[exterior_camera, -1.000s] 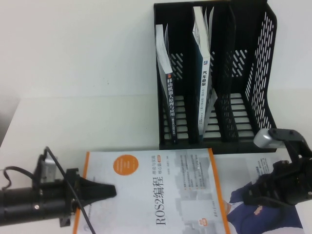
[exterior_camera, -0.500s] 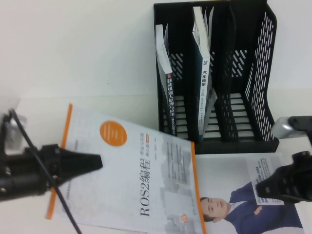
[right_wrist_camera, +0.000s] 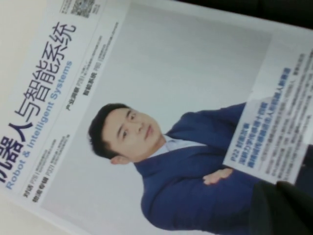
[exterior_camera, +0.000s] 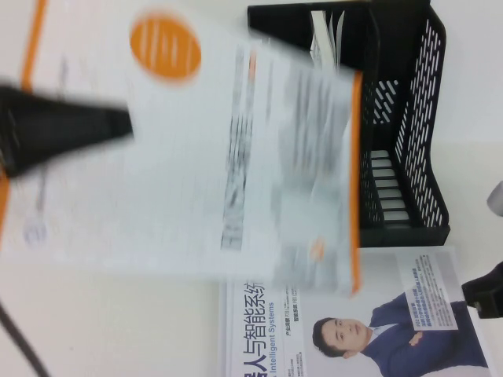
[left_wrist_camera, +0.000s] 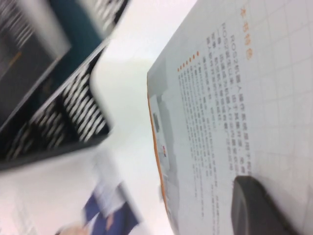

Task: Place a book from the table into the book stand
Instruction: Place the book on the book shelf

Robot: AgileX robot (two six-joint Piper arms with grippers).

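High view: the left gripper [exterior_camera: 118,124] is clamped on the left edge of a large white paperback book with orange trim and an orange disc [exterior_camera: 236,149], held raised above the plain white table [exterior_camera: 118,322] and hiding the left slots of the black plastic slotted book stand [exterior_camera: 416,141] at far right. The book looks light but broad and floppy, so a grip nearer the spine should stop sagging. The rack's right compartments appear empty; white pages show in a middle one. A magazine with a suited man [exterior_camera: 361,330] lies near right. The right gripper [exterior_camera: 486,294] sits at the right edge, fingers not discernible.
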